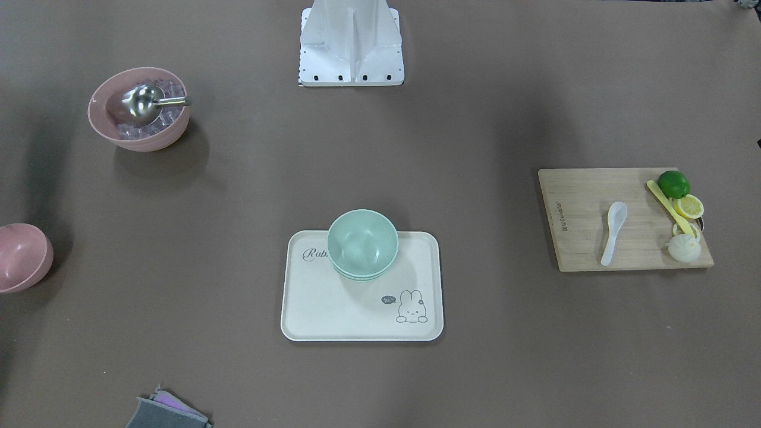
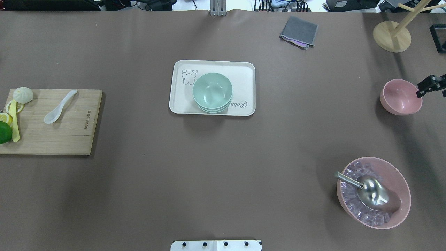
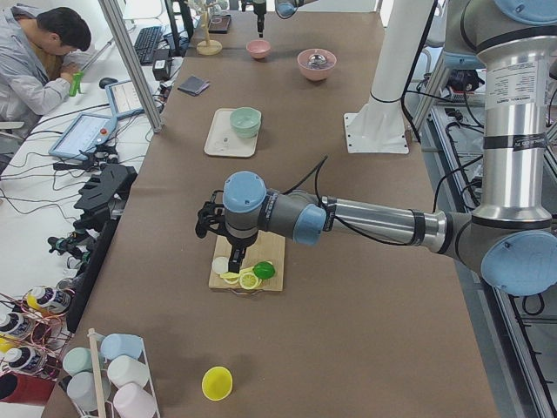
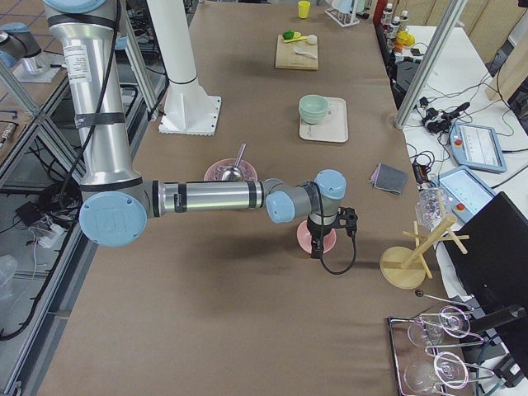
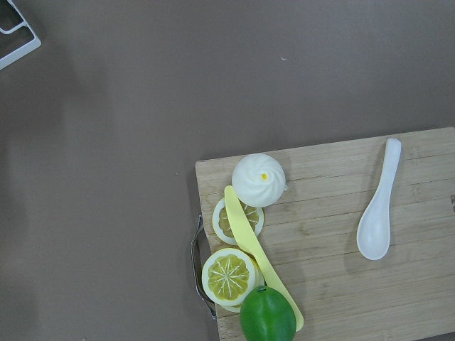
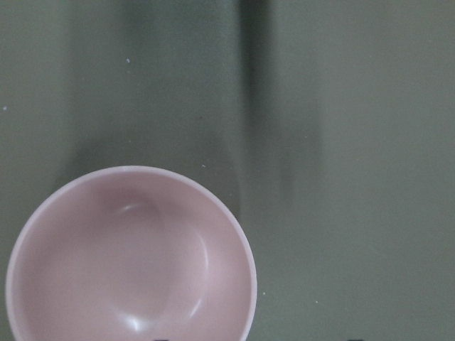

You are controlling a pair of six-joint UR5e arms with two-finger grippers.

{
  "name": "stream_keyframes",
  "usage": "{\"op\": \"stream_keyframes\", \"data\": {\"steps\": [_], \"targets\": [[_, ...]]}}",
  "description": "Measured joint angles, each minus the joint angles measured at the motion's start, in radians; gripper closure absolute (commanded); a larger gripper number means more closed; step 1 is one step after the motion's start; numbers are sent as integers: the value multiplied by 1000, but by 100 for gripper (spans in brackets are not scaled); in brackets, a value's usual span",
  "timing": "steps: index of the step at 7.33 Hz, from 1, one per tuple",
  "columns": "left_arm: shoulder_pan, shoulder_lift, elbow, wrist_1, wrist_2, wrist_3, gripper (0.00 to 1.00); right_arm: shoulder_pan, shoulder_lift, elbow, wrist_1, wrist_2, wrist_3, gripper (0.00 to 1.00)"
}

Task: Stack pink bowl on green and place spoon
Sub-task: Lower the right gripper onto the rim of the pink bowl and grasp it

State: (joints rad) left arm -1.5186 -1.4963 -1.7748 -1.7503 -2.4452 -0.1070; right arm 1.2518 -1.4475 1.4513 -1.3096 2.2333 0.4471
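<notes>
An empty pink bowl (image 2: 400, 97) stands on the table at my far right and fills the lower left of the right wrist view (image 6: 131, 259). My right gripper (image 2: 430, 87) hovers just above its outer rim, and its tips sit wide apart at the wrist view's bottom edge. Stacked green bowls (image 2: 212, 91) stand on a cream tray (image 2: 177, 87) at mid-table. A white spoon (image 2: 60, 106) lies on a wooden cutting board (image 2: 76, 139) at my far left. My left gripper (image 3: 235, 252) hovers over the board's outer end; I cannot tell whether it is open.
A larger pink bowl (image 2: 400, 209) holds ice cubes and a metal scoop (image 2: 369, 190) at near right. The board also carries a lime (image 5: 267, 316), lemon slices, a bun (image 5: 259, 179) and a yellow knife. A grey cloth (image 2: 299, 32) and a wooden stand (image 2: 392, 35) lie at the far side.
</notes>
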Motion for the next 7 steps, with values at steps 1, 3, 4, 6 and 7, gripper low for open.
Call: {"op": "stream_keyframes", "data": {"steps": [1,3,4,6,7], "targets": [[0,-2,-1,0,0,0,3,-22,8,-33,29,-1,36,66],[0,-7,0,1,0,-1,3,-49,12,-59,46,-2,70,97],[0,-9,0,1,0,-2,3,-54,11,-65,48,-4,86,100],[0,-14,1,2,0,-3,4,-56,11,-69,49,-3,97,100],[8,-18,3,1,0,-2,7,-56,14,-58,47,-1,101,100]]}}
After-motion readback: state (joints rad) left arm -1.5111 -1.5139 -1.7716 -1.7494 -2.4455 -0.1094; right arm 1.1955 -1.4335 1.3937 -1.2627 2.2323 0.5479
